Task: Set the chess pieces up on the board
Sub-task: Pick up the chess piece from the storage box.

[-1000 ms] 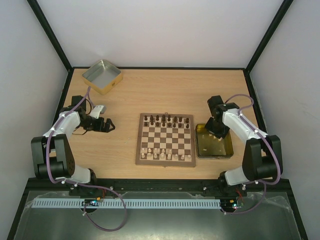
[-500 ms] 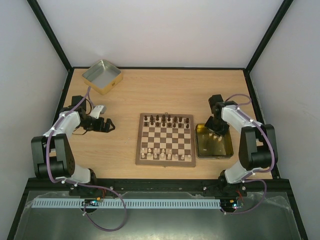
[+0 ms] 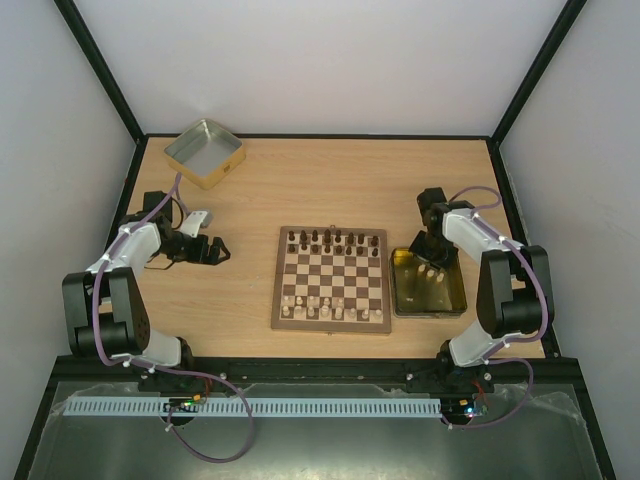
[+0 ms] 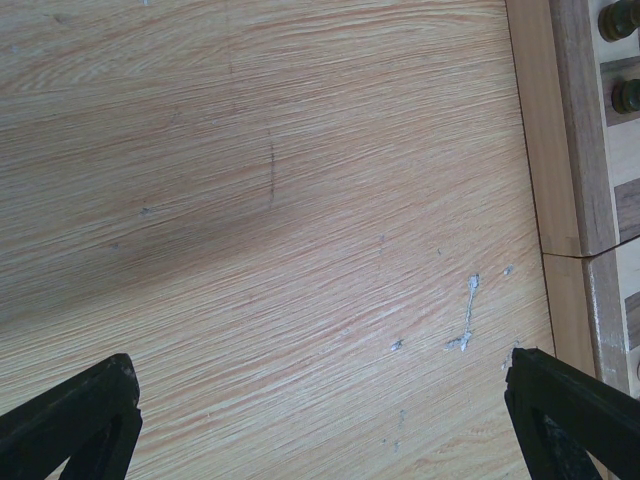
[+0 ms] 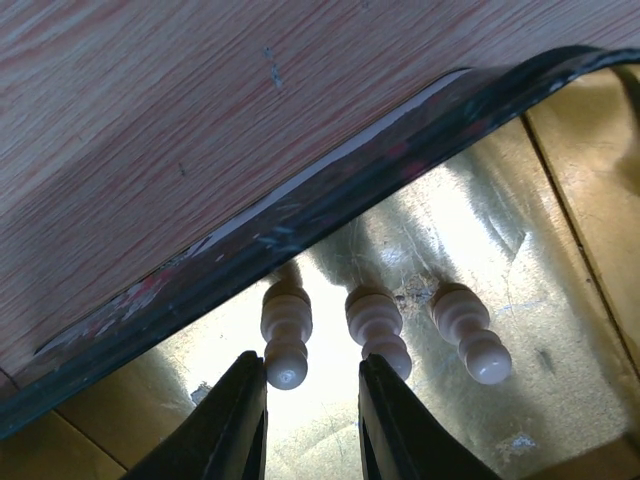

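My right fingers (image 5: pixel 225 435) are parted by only a narrow gap and grip nothing. They point down into the tin tray (image 5: pixel 350 195), with the round head of a cream pawn (image 5: pixel 285 345) just inside one of them. A second cream piece (image 5: pixel 378 335) stands just beside it, right at the tip of my other finger, and a third cream piece (image 5: pixel 468 345) stands beyond that. All three stand upright close under the tray's wall. I judge the gap is kept small for that reason: opened wider, I would nudge the neighbour instead of straddling one pawn alone. Closing squarely on that head is what the next move calls for.

The tray sits near the right edge of the tabletop, just beside the board (image 3: pixel 332 278); I cannot tell whether they touch. The board lies mid-tabletop, nearer the near edge, with dark pieces (image 3: pixel 330 238) ranked along its far side and cream pieces (image 3: pixel 325 302) along its near side. They are too small to count, but the tray's leftovers say the cream side is unfinished.

My left fingers (image 4: pixel 70 430) are spread wide and empty, low over bare wood toward the left edge. I take it they are parked there to leave the board free. A second tin (image 3: pixel 204 153) stands at the far left corner.
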`<state>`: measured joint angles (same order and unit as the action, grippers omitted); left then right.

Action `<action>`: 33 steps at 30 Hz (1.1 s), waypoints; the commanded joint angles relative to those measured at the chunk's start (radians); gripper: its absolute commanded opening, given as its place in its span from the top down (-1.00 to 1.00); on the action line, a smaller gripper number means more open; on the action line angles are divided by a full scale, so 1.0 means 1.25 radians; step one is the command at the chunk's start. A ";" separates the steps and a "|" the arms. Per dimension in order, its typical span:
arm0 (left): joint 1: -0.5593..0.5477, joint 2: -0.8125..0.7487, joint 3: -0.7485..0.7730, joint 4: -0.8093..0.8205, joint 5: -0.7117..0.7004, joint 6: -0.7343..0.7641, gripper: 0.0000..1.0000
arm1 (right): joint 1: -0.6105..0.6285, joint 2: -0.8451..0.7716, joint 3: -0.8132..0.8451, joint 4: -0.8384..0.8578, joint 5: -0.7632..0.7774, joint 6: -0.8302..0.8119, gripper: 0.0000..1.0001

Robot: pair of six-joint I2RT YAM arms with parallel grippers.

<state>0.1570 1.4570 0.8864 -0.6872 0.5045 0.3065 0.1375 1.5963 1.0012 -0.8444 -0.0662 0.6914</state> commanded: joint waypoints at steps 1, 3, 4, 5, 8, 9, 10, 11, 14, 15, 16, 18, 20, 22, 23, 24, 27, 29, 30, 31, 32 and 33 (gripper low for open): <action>0.004 0.008 0.021 -0.016 0.005 0.003 -0.98 | -0.006 0.009 0.011 0.008 0.014 -0.010 0.52; 0.004 0.006 0.020 -0.016 0.005 0.003 -0.99 | -0.007 0.016 0.016 0.012 0.012 -0.010 0.52; 0.004 0.004 0.020 -0.016 0.005 0.003 -0.99 | -0.009 0.021 0.018 0.013 0.011 -0.010 0.52; 0.004 0.003 0.020 -0.016 0.005 0.002 -0.98 | -0.009 0.024 0.020 0.015 0.010 -0.010 0.53; 0.005 0.002 0.020 -0.015 0.005 0.002 -0.98 | -0.008 0.028 0.025 0.018 0.005 -0.010 0.53; 0.005 0.001 0.019 -0.015 0.005 0.001 -0.99 | -0.008 0.031 0.025 0.019 0.004 -0.009 0.54; 0.006 0.001 0.019 -0.015 0.005 0.001 -0.98 | -0.008 0.030 0.024 0.019 0.004 -0.009 0.54; 0.007 0.001 0.019 -0.015 0.005 0.001 -0.98 | -0.008 0.030 0.024 0.020 0.003 -0.008 0.55; 0.007 0.002 0.019 -0.015 0.005 0.001 -0.99 | -0.009 0.032 0.017 0.025 0.001 -0.010 0.60; 0.007 0.003 0.019 -0.015 0.004 0.001 -0.99 | -0.009 0.034 0.016 0.028 0.000 -0.010 0.61; 0.007 0.003 0.020 -0.015 0.005 0.001 -0.98 | -0.009 0.035 0.012 0.031 0.000 -0.010 0.63; 0.007 0.005 0.020 -0.015 0.004 0.001 -0.98 | -0.008 0.039 0.007 0.037 -0.004 -0.009 0.68; 0.007 0.004 0.020 -0.015 0.005 0.001 -0.98 | -0.009 0.044 0.002 0.042 -0.008 -0.008 0.72; 0.007 0.006 0.020 -0.015 0.005 0.001 -0.98 | -0.009 0.046 -0.003 0.047 -0.010 -0.008 0.72; 0.007 0.005 0.020 -0.015 0.004 0.001 -0.98 | -0.009 0.049 -0.005 0.050 -0.011 -0.009 0.72; 0.006 0.005 0.020 -0.015 0.004 0.002 -0.99 | -0.008 0.050 -0.006 0.051 -0.010 -0.010 0.72; 0.007 0.007 0.020 -0.015 0.005 0.001 -0.99 | -0.008 0.056 -0.010 0.055 -0.009 -0.012 0.73; 0.007 0.009 0.020 -0.015 0.005 0.001 -0.98 | -0.009 0.056 -0.011 0.057 -0.008 -0.013 0.77; 0.007 0.011 0.021 -0.015 0.005 0.002 -0.98 | -0.008 0.055 -0.013 0.057 -0.008 -0.014 0.80; 0.007 0.012 0.021 -0.016 0.005 0.001 -0.99 | -0.008 0.053 -0.014 0.057 -0.007 -0.016 0.81; 0.007 0.013 0.021 -0.016 0.005 0.001 -0.99 | -0.009 0.052 -0.016 0.057 -0.007 -0.017 0.85; 0.007 0.014 0.021 -0.016 0.005 0.001 -0.99 | -0.009 0.049 -0.020 0.057 -0.006 -0.017 0.89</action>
<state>0.1581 1.4605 0.8864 -0.6872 0.5045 0.3061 0.1310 1.6581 0.9981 -0.7830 -0.0845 0.6796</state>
